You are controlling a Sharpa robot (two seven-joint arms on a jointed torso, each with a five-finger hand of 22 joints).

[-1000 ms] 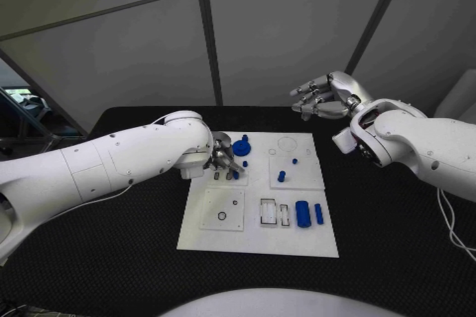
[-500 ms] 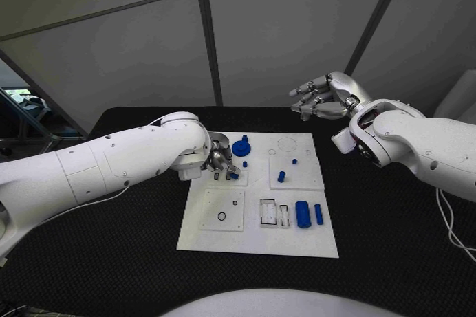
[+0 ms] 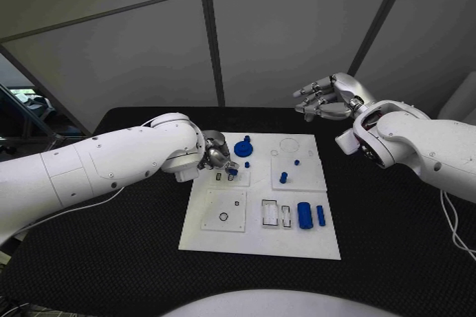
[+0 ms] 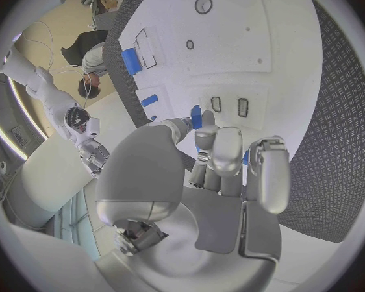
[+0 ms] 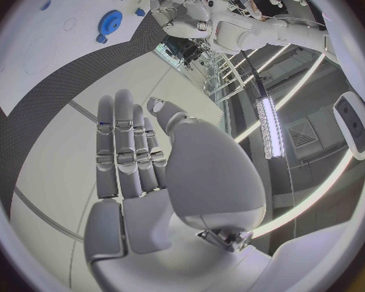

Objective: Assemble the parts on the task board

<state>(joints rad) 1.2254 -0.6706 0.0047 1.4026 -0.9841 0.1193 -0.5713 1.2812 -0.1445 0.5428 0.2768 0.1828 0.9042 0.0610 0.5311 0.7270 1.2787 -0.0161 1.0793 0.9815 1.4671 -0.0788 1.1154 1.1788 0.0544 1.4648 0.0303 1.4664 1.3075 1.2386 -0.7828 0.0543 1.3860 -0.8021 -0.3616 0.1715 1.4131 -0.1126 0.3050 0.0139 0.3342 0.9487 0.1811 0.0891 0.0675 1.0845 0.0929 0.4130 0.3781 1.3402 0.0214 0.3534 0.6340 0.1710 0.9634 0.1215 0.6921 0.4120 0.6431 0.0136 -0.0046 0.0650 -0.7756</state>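
Your left hand [image 3: 218, 160] has its fingers [image 4: 223, 150] curled together, pinching a small blue part [image 4: 196, 117] at their tips, low over the task board [image 3: 260, 243] at about 10 o'clock from its centre. A blue gear [image 3: 243, 148] sits just beside that hand at 1 o'clock. Two blue cylinders [image 3: 311, 214] lie near the board's 4 o'clock edge. Your right hand [image 3: 330, 97] hangs well beyond the board at 1 o'clock, fingers [image 5: 124, 150] straight, side by side, holding nothing.
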